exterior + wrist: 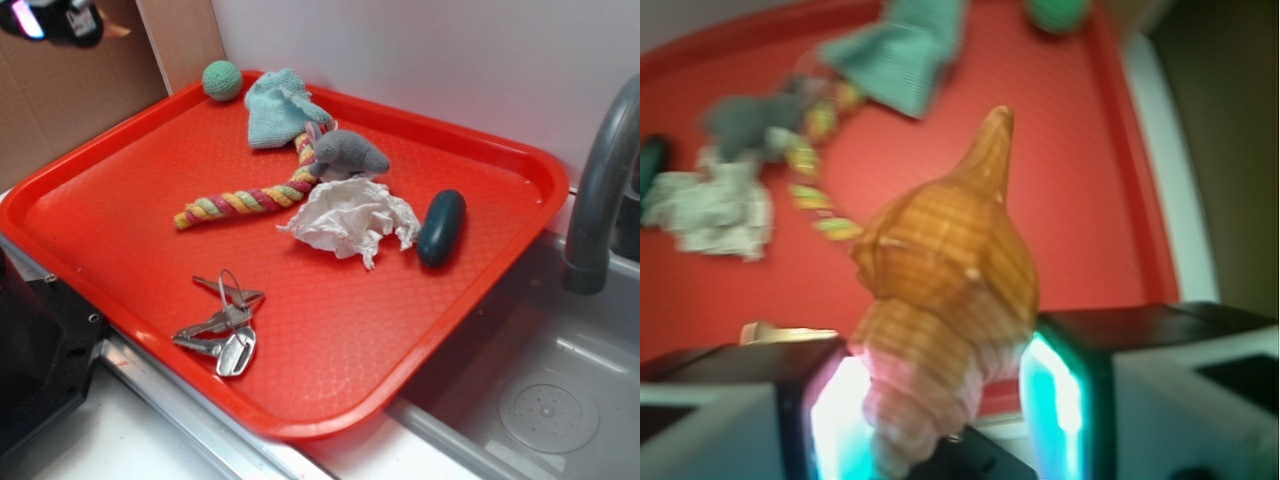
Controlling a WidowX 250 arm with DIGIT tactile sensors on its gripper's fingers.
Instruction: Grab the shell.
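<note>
While the gripper (945, 400) is hanging above the red plastic tray (1060, 180), its two glowing pads (840, 420) are pressing against the orange-tan knobbly conch shell (945, 270), gripping it between them, spire pointing away. Below and beyond it are lying a blurred teal cloth (905, 45), a grey plush mouse (745, 120) and crumpled white tissue (710, 210).

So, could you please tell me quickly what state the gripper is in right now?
Gripper: closed on the shell, held up above the red tray.
</note>
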